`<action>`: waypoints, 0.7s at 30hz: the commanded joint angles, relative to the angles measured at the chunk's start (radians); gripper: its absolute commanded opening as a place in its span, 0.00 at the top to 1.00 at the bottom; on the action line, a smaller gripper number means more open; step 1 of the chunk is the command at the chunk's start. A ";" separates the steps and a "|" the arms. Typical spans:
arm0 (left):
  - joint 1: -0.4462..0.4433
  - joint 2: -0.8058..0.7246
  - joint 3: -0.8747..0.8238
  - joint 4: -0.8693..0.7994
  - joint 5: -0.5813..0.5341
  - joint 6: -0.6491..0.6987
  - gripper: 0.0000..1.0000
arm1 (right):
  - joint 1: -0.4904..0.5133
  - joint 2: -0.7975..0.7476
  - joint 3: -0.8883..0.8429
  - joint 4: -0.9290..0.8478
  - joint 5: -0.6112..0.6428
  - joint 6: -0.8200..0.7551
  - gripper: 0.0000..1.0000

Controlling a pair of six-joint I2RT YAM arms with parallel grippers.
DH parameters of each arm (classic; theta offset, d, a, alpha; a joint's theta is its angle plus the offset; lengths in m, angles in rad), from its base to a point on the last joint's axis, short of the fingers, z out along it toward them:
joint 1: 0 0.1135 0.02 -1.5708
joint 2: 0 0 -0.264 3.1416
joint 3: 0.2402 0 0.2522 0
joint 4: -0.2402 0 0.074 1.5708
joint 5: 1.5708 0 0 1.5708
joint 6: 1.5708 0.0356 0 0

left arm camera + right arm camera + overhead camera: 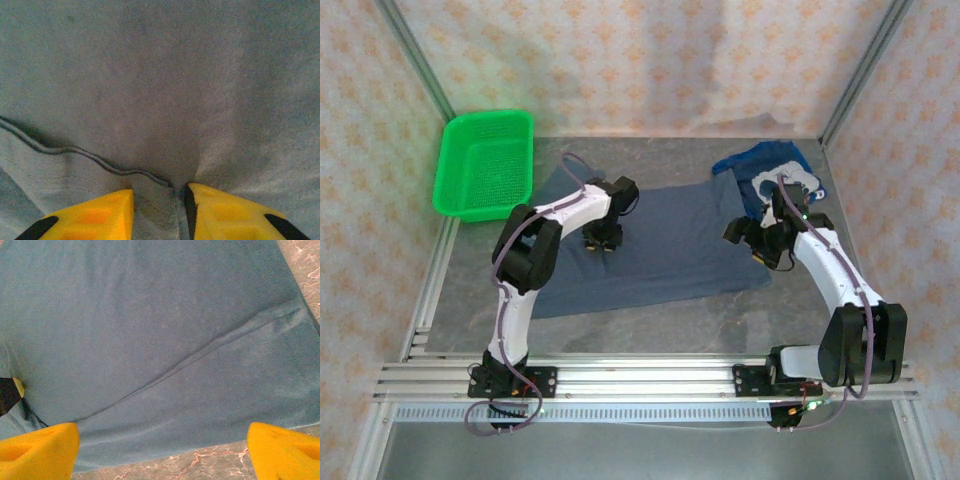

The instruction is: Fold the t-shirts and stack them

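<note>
Laid out flat across the middle of the grey marbled counter (650, 335): the slate-blue t-shirt (670, 250), long side running left to right. Bunched in a heap at the far right, by that shirt's far right corner: the royal blue t-shirt (765, 165), white print showing on its right side; hard to say whether touching or overlapping. Down on the left part of the slate-blue cloth, the left pincer (603, 240). From the left wrist, yellow fingertips (95, 217) drawn close together with cloth between them not yet nipped, creases fanning out from the gap and a dark hem edge wandering in from the left to that same spot. At the shirt's right end, the right pincer (760, 248), low over the cloth. From the right wrist, yellow fingertips (40, 450) spread wide apart, holding nothing, the shirt's edge and a strip of bare counter lying between them, a long diagonal seam crossing the cloth above. Well apart from all this, at the far left corner of the counter, a green mesh basket (485, 165), tilted against the wall.
</note>
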 commanded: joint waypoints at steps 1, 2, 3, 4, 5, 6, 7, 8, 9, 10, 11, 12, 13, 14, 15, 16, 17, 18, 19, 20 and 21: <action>-0.006 0.014 0.018 -0.016 -0.070 0.018 0.71 | 0.004 0.007 0.037 -0.010 0.013 -0.020 0.13; -0.007 0.013 0.019 -0.010 -0.072 0.018 0.73 | 0.004 0.007 0.036 -0.011 0.015 -0.020 0.13; -0.007 0.008 0.022 -0.006 -0.072 0.019 0.76 | 0.004 0.007 0.035 -0.010 0.015 -0.019 0.13; -0.008 0.003 0.025 -0.002 -0.071 0.019 0.80 | 0.003 0.008 0.034 -0.010 0.015 -0.016 0.13; -0.009 -0.004 0.026 0.002 -0.071 0.022 0.82 | 0.004 0.011 0.034 -0.007 0.014 -0.014 0.14; -0.011 -0.011 0.027 0.005 -0.070 0.023 0.84 | 0.004 0.011 0.034 -0.008 0.015 -0.013 0.14; -0.012 -0.015 0.026 0.010 -0.068 0.024 0.85 | 0.005 0.011 0.034 -0.007 0.014 -0.011 0.14; -0.012 -0.021 0.021 0.020 -0.060 0.027 0.87 | 0.004 0.013 0.033 -0.006 0.016 -0.010 0.14; -0.011 -0.026 0.016 0.028 -0.054 0.027 0.89 | 0.004 0.015 0.034 -0.003 0.016 -0.008 0.14; -0.013 -0.029 0.014 0.033 -0.050 0.028 0.91 | 0.004 0.016 0.031 -0.001 0.016 -0.006 0.14; -0.015 -0.032 0.011 0.035 -0.049 0.029 0.93 | 0.004 0.016 0.031 -0.001 0.015 -0.005 0.14; -0.015 -0.037 0.008 0.038 -0.047 0.031 0.93 | 0.005 0.016 0.030 0.001 0.016 -0.004 0.14; -0.019 -0.046 0.003 0.048 -0.046 0.032 0.94 | 0.004 0.017 0.028 0.002 0.016 -0.001 0.14; -0.021 -0.056 -0.005 0.060 -0.043 0.035 0.94 | 0.005 0.016 0.026 0.004 0.016 0.000 0.14; -0.024 -0.064 -0.011 0.071 -0.041 0.035 0.94 | 0.004 0.016 0.024 0.005 0.016 0.001 0.14; -0.026 -0.073 -0.016 0.079 -0.038 0.037 0.94 | 0.004 0.014 0.020 0.007 0.017 0.002 0.14; -0.027 -0.082 -0.021 0.089 -0.035 0.038 0.94 | 0.004 0.014 0.017 0.009 0.017 0.005 0.14; -0.028 -0.089 -0.025 0.098 -0.034 0.040 0.94 | 0.004 0.016 0.015 0.010 0.015 0.006 0.14; -0.029 -0.095 -0.028 0.103 -0.035 0.042 0.94 | 0.004 0.014 0.013 0.012 0.013 0.008 0.14; -0.029 -0.100 -0.029 0.110 -0.033 0.043 0.94 | 0.004 0.014 0.009 0.014 0.012 0.009 0.14; -0.029 -0.104 -0.034 0.114 -0.033 0.045 0.94 | 0.004 0.013 0.007 0.016 0.013 0.011 0.14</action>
